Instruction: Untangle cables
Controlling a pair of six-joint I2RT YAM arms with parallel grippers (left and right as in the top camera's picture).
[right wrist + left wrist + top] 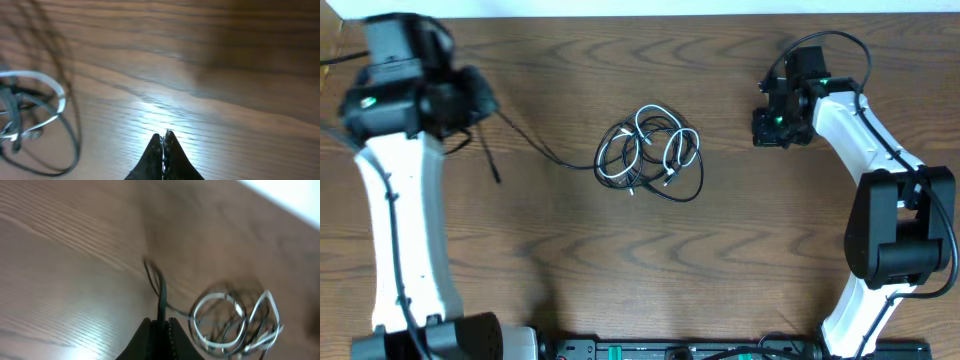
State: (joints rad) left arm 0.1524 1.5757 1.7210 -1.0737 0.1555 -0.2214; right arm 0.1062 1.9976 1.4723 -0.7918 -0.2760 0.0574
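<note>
Opening step of untangling. The left claw (pixel 161 325) is pinched shut on one black cable (pixel 161 287), which runs ahead of it to the knotted cables (pixel 650 152) on the table (pixel 520 260). The right claw (pixel 164 140) is closed and empty, with the knot off to its left. The next move probably calls for the right claw to pin the coil while the left claw draws the strand out.

I had the left gripper (pixel 161 323) off to the left of the cable tangle (pixel 650 152), jaws pinched shut on a black cable (pixel 161 287) running out of it. The right gripper (pixel 163 135) hung to the tangle's right, jaws closed and empty
</note>
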